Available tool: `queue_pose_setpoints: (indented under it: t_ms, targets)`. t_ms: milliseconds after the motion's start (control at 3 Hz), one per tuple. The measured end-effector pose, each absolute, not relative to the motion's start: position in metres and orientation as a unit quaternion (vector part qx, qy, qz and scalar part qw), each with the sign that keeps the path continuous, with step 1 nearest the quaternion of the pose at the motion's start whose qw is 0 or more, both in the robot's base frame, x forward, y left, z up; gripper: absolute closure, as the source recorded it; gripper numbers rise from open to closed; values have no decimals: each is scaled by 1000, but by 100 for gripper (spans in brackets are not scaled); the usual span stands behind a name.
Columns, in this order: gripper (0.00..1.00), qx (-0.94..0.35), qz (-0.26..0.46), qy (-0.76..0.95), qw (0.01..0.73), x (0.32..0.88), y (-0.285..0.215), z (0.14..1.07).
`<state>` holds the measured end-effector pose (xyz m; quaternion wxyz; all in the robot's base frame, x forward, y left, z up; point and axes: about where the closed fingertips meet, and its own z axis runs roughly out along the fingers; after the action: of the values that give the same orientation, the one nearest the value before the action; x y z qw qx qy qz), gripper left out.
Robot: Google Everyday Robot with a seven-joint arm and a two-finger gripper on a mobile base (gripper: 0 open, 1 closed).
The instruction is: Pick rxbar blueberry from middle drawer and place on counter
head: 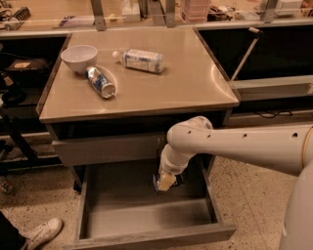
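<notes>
Fingers (166,182) around sideways rxbar (179,181), over drawer (142,217)

This looks like a lab-like workroom: a cluttered wooden bench (63,14) runs well behind the gripper (166,181), which hangs inside the open middle drawer (146,235), with cables (274,115) off to its right and a speckled floor (254,195) below.

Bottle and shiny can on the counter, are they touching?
Apart. The camera view shows bare counter between the bottle and the can. The end effector hangs low inside the open middle drawer.
</notes>
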<state>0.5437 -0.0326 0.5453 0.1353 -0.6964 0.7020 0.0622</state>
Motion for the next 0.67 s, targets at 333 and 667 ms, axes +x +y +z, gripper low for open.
queue_pose_setpoints:
  t_ms: [333,667]
  targets:
    - [100,-685,40,717,126,543,-49,576]
    - [100,-676,17,727,115,542,-61,611]
